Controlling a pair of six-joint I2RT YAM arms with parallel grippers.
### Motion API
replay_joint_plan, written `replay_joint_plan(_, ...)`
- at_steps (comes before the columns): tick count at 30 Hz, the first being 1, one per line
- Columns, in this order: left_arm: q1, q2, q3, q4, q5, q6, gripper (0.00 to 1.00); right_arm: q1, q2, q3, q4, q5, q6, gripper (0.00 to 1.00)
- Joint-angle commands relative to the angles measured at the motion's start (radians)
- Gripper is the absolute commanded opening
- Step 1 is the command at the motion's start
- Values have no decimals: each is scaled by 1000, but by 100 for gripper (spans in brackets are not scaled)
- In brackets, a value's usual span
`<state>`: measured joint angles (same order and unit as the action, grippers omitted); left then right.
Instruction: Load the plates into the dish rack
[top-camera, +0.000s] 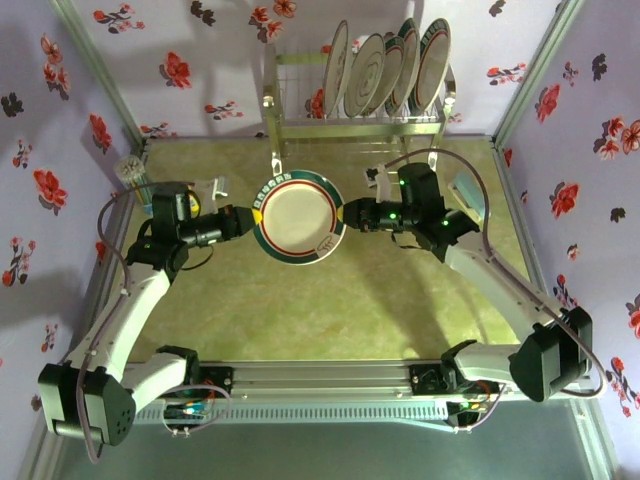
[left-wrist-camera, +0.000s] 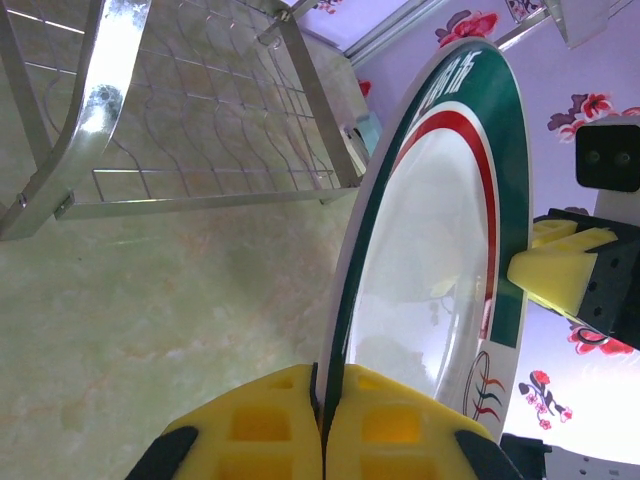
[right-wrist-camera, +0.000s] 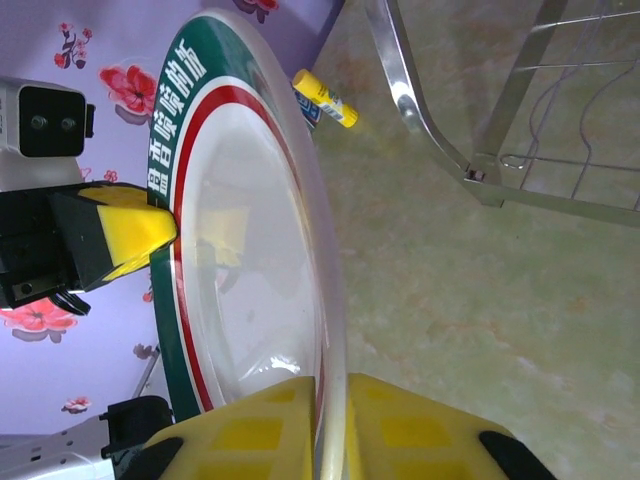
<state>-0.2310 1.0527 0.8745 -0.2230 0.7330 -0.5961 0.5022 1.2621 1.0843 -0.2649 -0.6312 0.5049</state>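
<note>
L gripper (top-camera: 248, 221) jaws are clamped on the left rim of a plate (top-camera: 298, 217), and R gripper (top-camera: 348, 213) jaws on its right rim. The plate is held face-up over the table (top-camera: 300, 330), w/ open room before the dish rack (top-camera: 290, 120). Other plates (top-camera: 385, 70) are stood at the rack's right. Table is green-marbled, walls (top-camera: 60, 120) floral. Held plate: cream centre, green & red rim bands.

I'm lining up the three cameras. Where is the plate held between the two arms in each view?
Top external: the plate is mid-frame, face towards the camera.
Left wrist: the plate runs edge-on from bottom centre to upper right.
Right wrist: the plate runs edge-on from bottom centre to upper left.
Shared landmark: the dish rack, top centre, upper left, upper right.
</note>
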Motion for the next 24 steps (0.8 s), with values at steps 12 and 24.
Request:
replay_joint_plan(12, -7, 1, 32, 58, 9, -20, 0, 16, -11, -20, 29, -28, 14, 18)
replay_joint_plan(24, -7, 1, 35, 51, -4, -18, 11, 23, -19, -4, 6, -13, 1, 0)
